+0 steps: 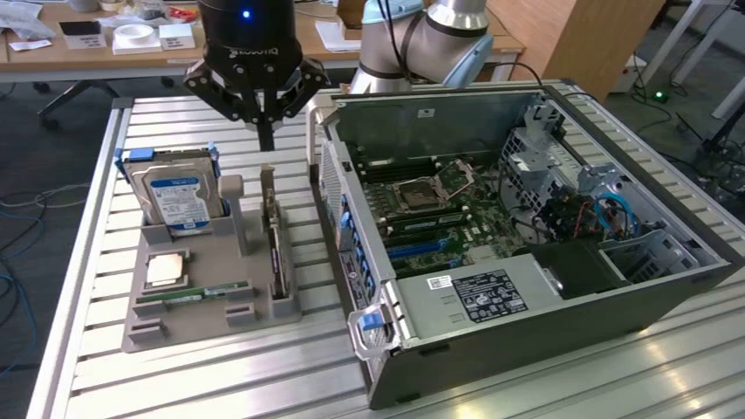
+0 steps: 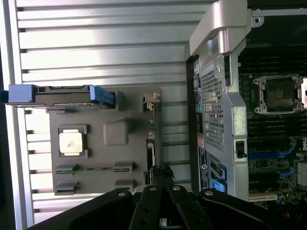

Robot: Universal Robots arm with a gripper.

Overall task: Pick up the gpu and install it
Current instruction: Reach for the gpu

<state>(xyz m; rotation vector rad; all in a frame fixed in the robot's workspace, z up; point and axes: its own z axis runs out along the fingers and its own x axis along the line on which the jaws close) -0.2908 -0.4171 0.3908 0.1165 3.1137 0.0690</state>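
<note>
The gpu (image 1: pixel 277 249) stands on edge in a slot along the side of the grey holder (image 1: pixel 187 327) nearest the computer case; in the wrist view the gpu (image 2: pixel 152 139) appears as a thin dark strip. My gripper (image 1: pixel 265 138) hangs above the far end of the card, well clear of it, fingers shut together with nothing between them. In the wrist view my gripper (image 2: pixel 160 172) has its tips over one end of the card. The open computer case (image 1: pixel 524 227) lies on its side on the exterior view's right, its motherboard (image 1: pixel 431 205) exposed.
The holder also carries a silver hard drive with a blue label (image 1: pixel 177 196), a CPU (image 1: pixel 163 269) and a green RAM stick (image 1: pixel 192 297). The case's wall (image 2: pixel 218 96) runs close beside the holder. All of it rests on a slatted metal table (image 1: pixel 209 384).
</note>
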